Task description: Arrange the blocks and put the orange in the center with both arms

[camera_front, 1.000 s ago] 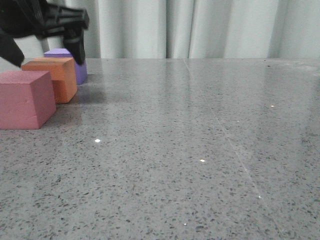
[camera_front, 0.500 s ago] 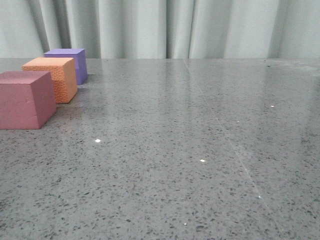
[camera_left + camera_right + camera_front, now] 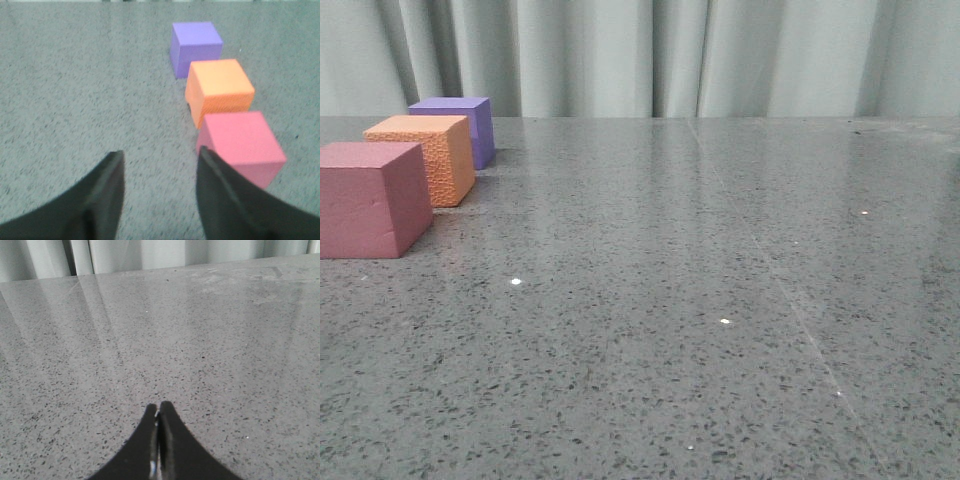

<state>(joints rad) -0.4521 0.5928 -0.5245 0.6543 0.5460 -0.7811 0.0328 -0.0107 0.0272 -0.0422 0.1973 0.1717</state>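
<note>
**Left gripper spread above the table, right gripper pinched together, three cubes in a row**

Left gripper (image 3: 159, 175) hangs over the speckled grey table (image 3: 720, 300) with its two dark fingers spread apart and nothing between them. In its wrist view the pink-red cube (image 3: 242, 147) lies just past the tip of one finger (image 3: 220, 195) (whether they touch I cannot tell). Right gripper (image 3: 158, 417) has its fingertips pressed together over a bare stretch of the table, holding nothing.

In the front view neither gripper shows. The three foam cubes stand in a line at about 9 to 10 o'clock: the pink-red cube (image 3: 372, 198) nearest the camera, the orange cube (image 3: 424, 157) in the middle with its pebbled side facing right, and the purple cube (image 3: 455, 125) farthest back, close to the pale curtain (image 3: 670, 55). Neighbouring cubes sit just beside each other.
</note>
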